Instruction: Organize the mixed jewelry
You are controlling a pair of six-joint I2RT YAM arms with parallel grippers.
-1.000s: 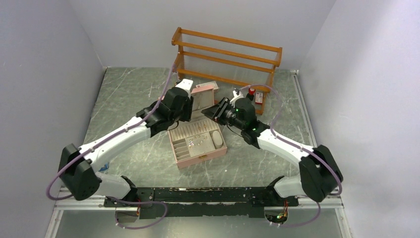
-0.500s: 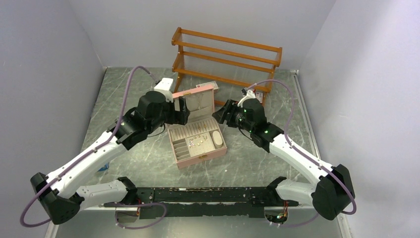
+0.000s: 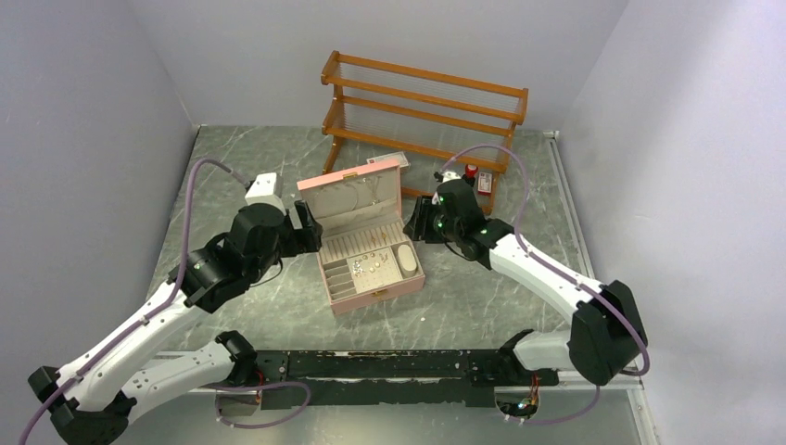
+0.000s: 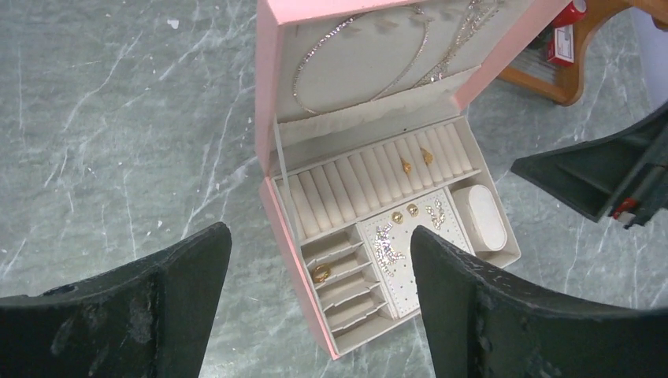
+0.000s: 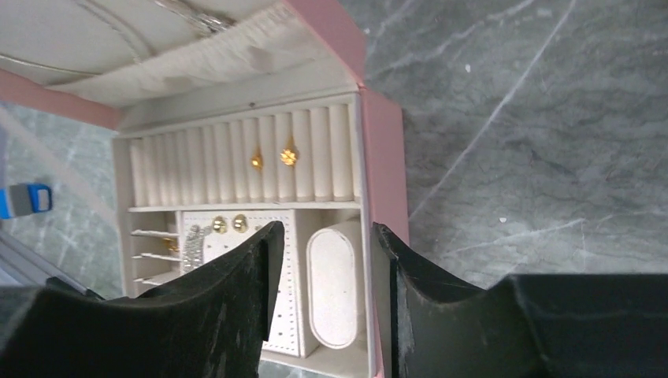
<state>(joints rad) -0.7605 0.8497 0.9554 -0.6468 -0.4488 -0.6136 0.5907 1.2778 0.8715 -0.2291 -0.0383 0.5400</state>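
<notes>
The pink jewelry box (image 3: 375, 289) stands open at the table's middle, lid (image 3: 350, 177) upright. In the left wrist view, silvery chain necklaces (image 4: 358, 59) hang in the lid, two gold rings (image 4: 416, 160) sit in the ring rolls, gold studs (image 4: 405, 210) and sparkly earrings (image 4: 386, 248) lie on the dotted pad, and one gold ring (image 4: 320, 273) lies in a side compartment. My left gripper (image 3: 310, 236) is open and empty, above the box's left side. My right gripper (image 3: 417, 222) is open and empty at the box's right edge, over the white oval cushion (image 5: 335, 287).
A wooden rack (image 3: 422, 111) stands behind the box, with a small red-and-black bottle and a red box at its right foot. A small blue object (image 5: 24, 198) lies on the table left of the box. Grey walls close in the table on three sides.
Both arms have drawn back from the box: the left gripper went left and toward the near edge, the right one shifted slightly. The lid, partly hidden by the left arm before, now shows upright.
</notes>
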